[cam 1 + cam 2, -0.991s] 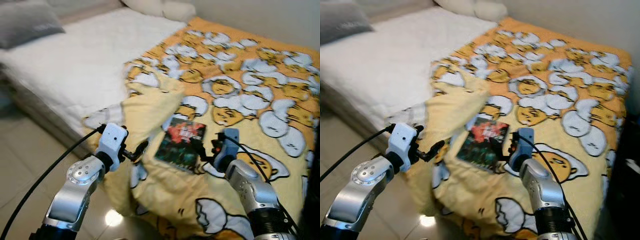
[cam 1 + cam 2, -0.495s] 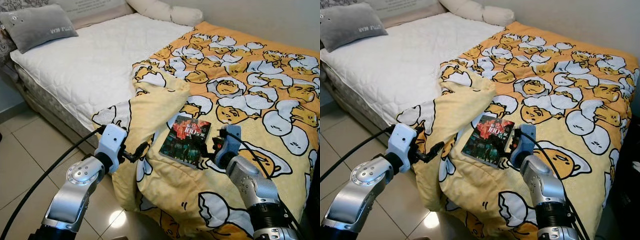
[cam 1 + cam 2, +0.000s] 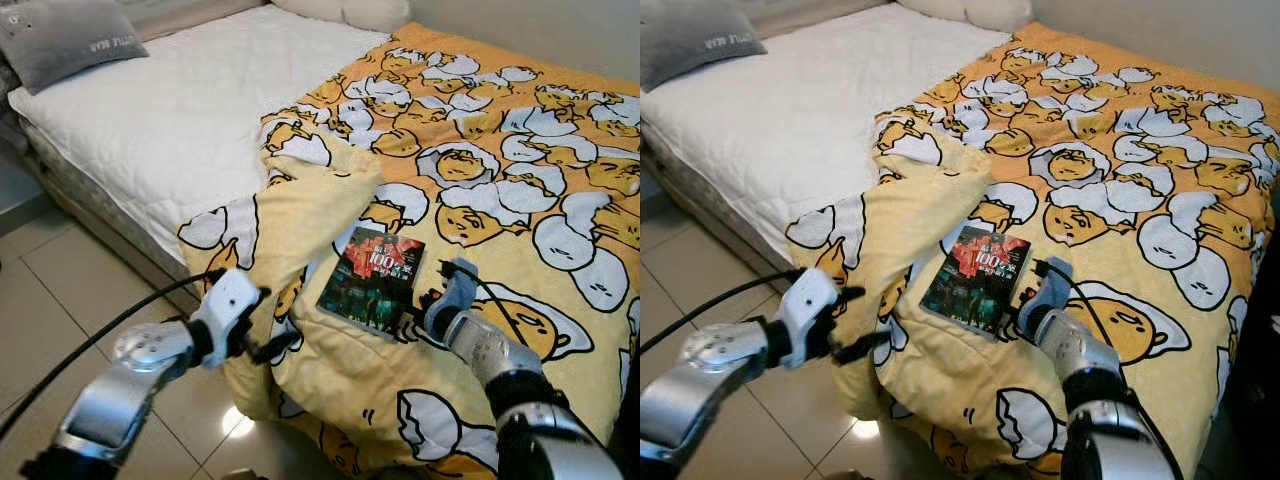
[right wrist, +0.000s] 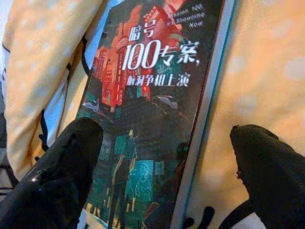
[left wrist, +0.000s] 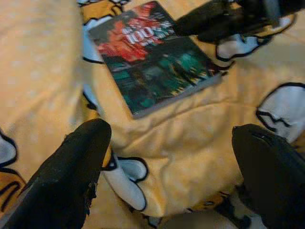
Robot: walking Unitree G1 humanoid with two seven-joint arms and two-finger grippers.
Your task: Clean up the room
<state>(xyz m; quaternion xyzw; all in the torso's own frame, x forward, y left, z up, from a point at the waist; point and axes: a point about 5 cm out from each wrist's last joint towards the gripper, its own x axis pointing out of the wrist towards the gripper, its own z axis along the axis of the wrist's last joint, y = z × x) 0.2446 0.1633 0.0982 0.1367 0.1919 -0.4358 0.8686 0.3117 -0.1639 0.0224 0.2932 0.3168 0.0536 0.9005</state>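
— Standing by the bed (image 3: 130,120), what did you see of the book (image 3: 374,280)?

— It lay flat, cover up, on the yellow egg-print blanket (image 3: 520,180), near the bed's lower edge and just beside a turned-back fold of that blanket. The cover was dark, with red buildings and white lettering.

— And the robot's right gripper (image 3: 428,300)?

— It hovered low over the blanket at the book's right edge. From the wrist camera its two black fingers (image 4: 62,176) were spread wide, one over the lower part of the cover, the other over the blanket past the book's edge. They straddled that edge and pinched nothing.

— The left gripper (image 3: 268,322)?

— It hung off the side of the bed, by the drooping corner of the blanket, above the tiled floor (image 3: 60,300). Its fingers (image 5: 71,171) were parted too, holding nothing, pointed toward the book across a stretch of blanket.

— Anything else on the bed?

— A bare white quilted mattress on the uncovered half, a grey pillow (image 3: 65,40) at the far corner, and a pale pillow (image 3: 350,10) by the wall.
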